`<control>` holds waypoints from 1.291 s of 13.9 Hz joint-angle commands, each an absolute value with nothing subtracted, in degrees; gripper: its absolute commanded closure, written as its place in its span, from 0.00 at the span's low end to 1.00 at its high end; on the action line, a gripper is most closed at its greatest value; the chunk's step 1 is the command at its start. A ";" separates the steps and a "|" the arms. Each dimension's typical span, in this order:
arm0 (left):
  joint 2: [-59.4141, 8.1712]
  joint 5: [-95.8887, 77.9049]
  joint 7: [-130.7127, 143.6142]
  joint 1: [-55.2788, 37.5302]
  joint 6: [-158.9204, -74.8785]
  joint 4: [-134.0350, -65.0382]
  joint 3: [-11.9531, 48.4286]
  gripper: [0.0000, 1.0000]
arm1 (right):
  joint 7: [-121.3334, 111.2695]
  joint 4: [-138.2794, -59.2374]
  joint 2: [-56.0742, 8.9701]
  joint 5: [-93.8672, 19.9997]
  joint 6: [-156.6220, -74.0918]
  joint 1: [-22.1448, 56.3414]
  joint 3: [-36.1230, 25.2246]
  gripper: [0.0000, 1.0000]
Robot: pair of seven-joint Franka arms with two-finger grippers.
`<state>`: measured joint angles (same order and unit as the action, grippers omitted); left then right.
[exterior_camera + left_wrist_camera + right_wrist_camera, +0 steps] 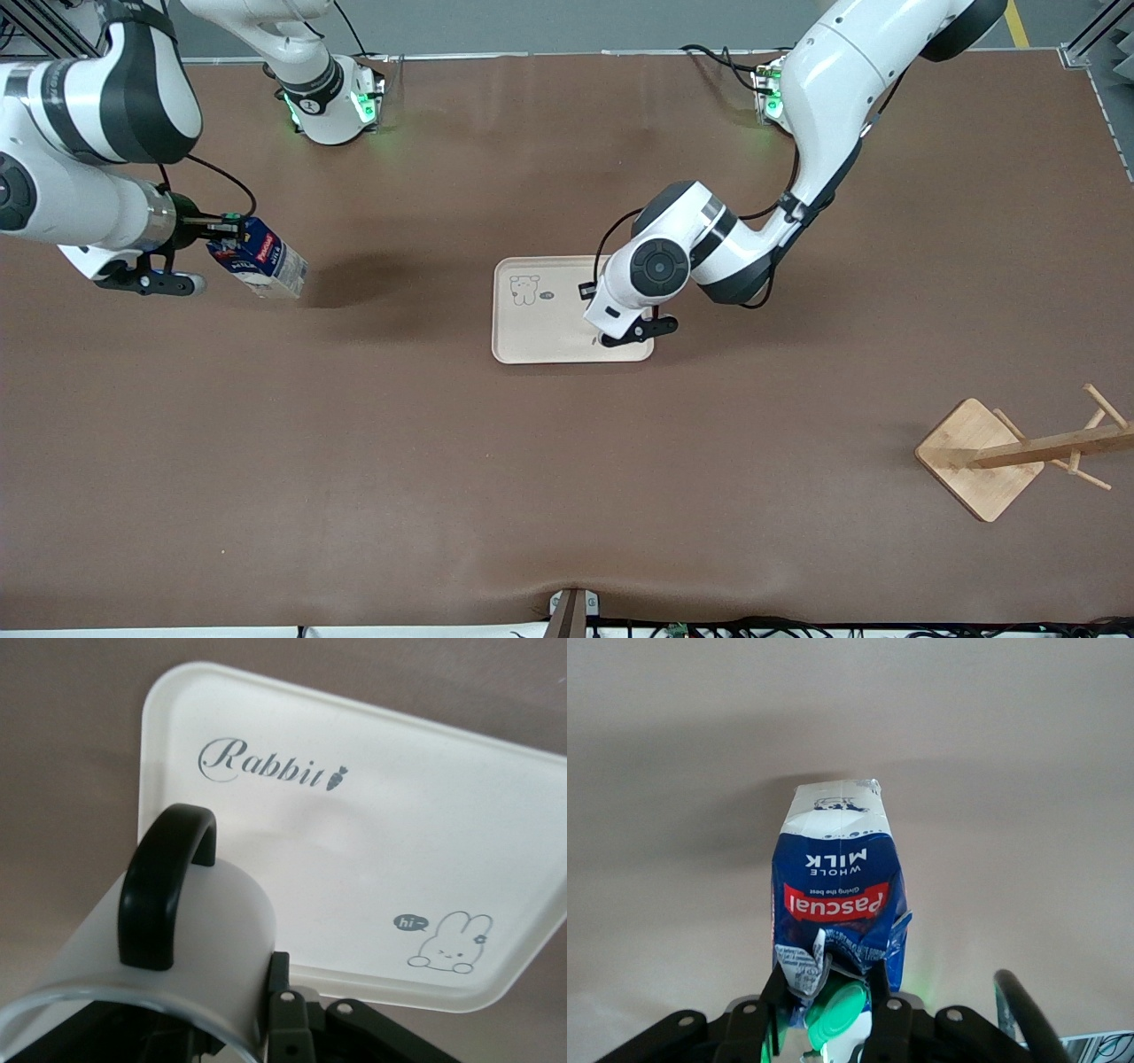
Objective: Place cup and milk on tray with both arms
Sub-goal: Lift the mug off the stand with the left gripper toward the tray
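My right gripper [232, 232] is shut on the top of the milk [261, 257], a dark-blue carton with a red label band. It holds the carton tilted, above the bare table toward the right arm's end. In the right wrist view the fingers pinch the crumpled top [828, 983] beside the green cap [837, 1014]. My left gripper [255, 1001] is shut on the wall of the white cup [204, 939], whose black handle [164, 886] shows, over the edge of the cream tray [354, 842]. In the front view the left wrist hides the cup above the tray [540, 328].
A square wooden rack base [979, 456] with a pegged pole stands near the left arm's end, nearer the front camera than the tray. Both arm bases stand along the table edge farthest from that camera. Brown table surface surrounds the tray.
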<state>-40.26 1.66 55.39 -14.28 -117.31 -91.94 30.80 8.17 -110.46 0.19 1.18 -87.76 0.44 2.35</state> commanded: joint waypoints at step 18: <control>-46.49 3.25 59.41 -22.15 -116.98 -85.78 25.05 0.88 | 32.41 -88.87 -13.34 -8.07 -83.58 25.83 2.37 1.00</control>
